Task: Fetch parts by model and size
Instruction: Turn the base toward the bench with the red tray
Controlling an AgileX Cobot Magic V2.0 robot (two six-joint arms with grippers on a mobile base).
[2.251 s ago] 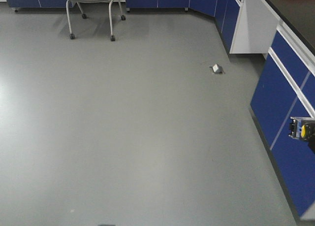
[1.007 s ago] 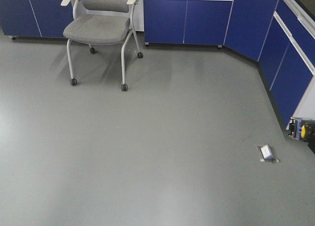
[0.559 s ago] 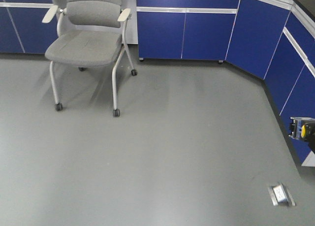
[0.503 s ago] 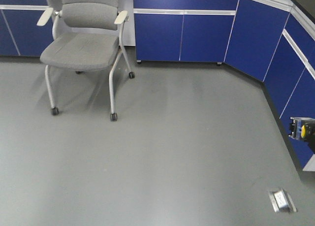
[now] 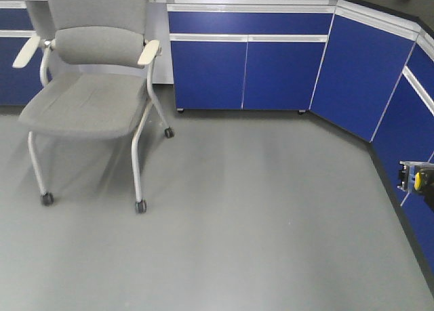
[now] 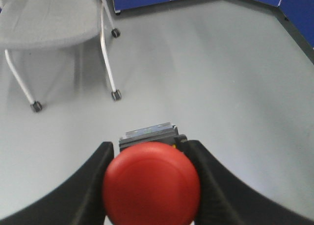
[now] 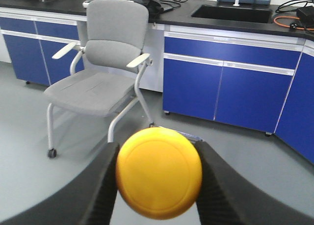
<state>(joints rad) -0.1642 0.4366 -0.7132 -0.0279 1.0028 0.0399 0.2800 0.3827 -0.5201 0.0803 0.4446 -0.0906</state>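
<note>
**Both switches held, open floor ahead**

Your left hand (image 6: 149, 145) was clamped on the red switch (image 6: 151, 183), gripping the dark base behind the cap. Your right hand (image 7: 158, 146) held the yellow switch (image 7: 159, 172), probably the same way, though the cap hid most of its base. Both looked light and rigid, with smooth caps likely to slip, so the blocky base was the place to grip. The floor (image 5: 258, 223) lay open ahead. The chair (image 5: 88, 101) stood to your left. Cabinets (image 5: 271, 67) ran across the back and close along your right.
</note>
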